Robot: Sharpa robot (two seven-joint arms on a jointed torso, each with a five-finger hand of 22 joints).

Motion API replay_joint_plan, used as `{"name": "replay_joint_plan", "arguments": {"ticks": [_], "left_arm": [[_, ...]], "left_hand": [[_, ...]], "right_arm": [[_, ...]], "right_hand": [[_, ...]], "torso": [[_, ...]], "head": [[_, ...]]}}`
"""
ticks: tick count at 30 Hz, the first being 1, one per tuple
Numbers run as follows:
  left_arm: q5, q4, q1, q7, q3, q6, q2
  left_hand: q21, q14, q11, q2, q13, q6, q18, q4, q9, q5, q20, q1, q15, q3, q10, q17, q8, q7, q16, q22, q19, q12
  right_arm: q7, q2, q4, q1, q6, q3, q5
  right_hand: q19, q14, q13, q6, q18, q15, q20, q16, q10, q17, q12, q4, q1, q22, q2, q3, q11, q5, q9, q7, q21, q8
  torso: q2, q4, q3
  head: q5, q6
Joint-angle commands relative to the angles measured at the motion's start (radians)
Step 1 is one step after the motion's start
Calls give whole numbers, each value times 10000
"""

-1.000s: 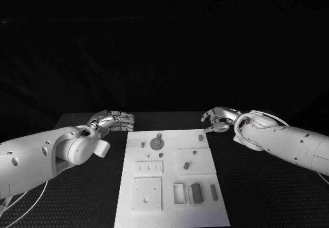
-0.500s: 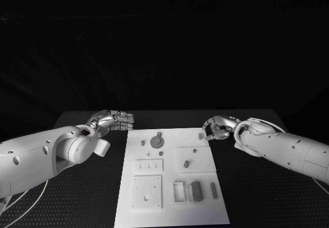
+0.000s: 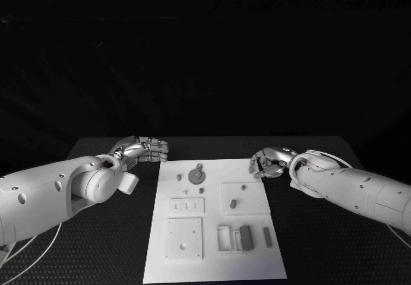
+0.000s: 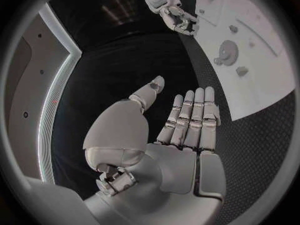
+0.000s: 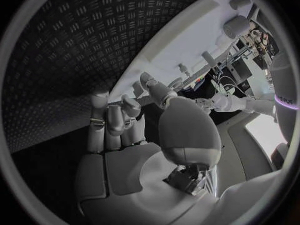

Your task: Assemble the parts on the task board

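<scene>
The white task board (image 3: 214, 261) lies lengthwise in the middle of the table. Small grey parts sit on it: a round disc (image 3: 196, 176), short pegs (image 3: 203, 190) and dark blocks (image 3: 246, 236) near the front. My right hand (image 3: 268, 162) hovers low over the board's far right corner with its fingers curled down over a small part there, which they hide. My left hand (image 3: 145, 149) rests off the board's far left corner, fingers straight and together, holding nothing. The left wrist view shows the board (image 4: 262, 85), the disc (image 4: 226, 51) and the right hand (image 4: 176, 14).
The black ribbed table (image 3: 342, 249) runs on both sides of the board. A raised square plate (image 3: 243, 202) and a recessed plate (image 3: 184, 238) are on the board. Both white forearms reach in over the table's sides.
My right hand has come down and moved left onto the board's far right corner, covering the small part there. The left hand has barely moved.
</scene>
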Motion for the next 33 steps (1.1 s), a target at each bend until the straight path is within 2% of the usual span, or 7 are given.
{"name": "replay_joint_plan", "arguments": {"ticks": [1,4,9,14,23,33], "left_arm": [[-6,20,2,81,6,184,19],[-6,25,2,83,6,172,11],[-6,29,2,81,6,179,1],[-6,42,3,77,6,176,-12],[-6,38,3,79,6,173,-11],[-6,37,3,79,6,181,0]], "left_hand": [[-59,55,1,-13,-9,13,153,9,-13,-47,10,8,12,-72,34,9,-38,409,-56,-13,90,-66],[-60,55,0,-12,-9,13,153,9,-14,-47,10,8,12,-73,34,10,-38,409,-57,-13,91,-67],[-61,55,0,-11,-9,13,153,9,-14,-47,10,8,12,-74,35,10,-38,410,-58,-13,91,-68],[-61,55,0,-11,-9,13,153,9,-14,-47,10,8,12,-74,35,10,-38,410,-58,-13,91,-68],[-61,55,0,-11,-9,13,153,9,-14,-47,10,8,12,-74,35,10,-38,410,-58,-13,91,-68],[-61,55,0,-11,-9,13,153,9,-14,-47,10,8,12,-74,35,10,-38,410,-58,-13,91,-68]], "right_arm": [[145,57,-53,-34,109,-2,-172],[145,108,-75,-78,127,-4,-172],[153,175,-103,-117,114,-6,-172],[106,185,-120,-121,46,-6,-172],[61,214,-125,-121,41,-6,-172],[-76,227,-150,-121,56,-5,-199]], "right_hand": [[-38,-34,13,39,440,56,23,-24,-59,26,5,2,-6,194,123,-69,22,29,26,71,-31,59],[-33,-19,16,91,440,60,23,-16,-52,46,12,3,-16,196,180,-78,25,29,39,74,-22,95],[-31,9,20,233,440,71,18,0,-39,84,23,-6,-37,197,306,-99,37,29,68,87,-6,184],[-28,32,23,330,440,77,15,12,-30,111,32,-6,-61,196,402,-117,43,29,82,94,7,241],[-16,83,23,407,440,84,10,24,-11,171,42,3,-97,196,476,-134,52,29,88,103,24,283],[1,130,20,632,440,110,-2,41,12,211,53,33,-193,190,549,-167,80,29,107,132,45,392]], "torso": [[-8,11,-11],[-8,15,-17],[-8,5,-2],[-2,-4,-4],[-2,-11,13],[-2,-7,13]], "head": [[3,-36],[17,-45],[41,-59],[58,-65],[64,-87],[94,-104]]}}
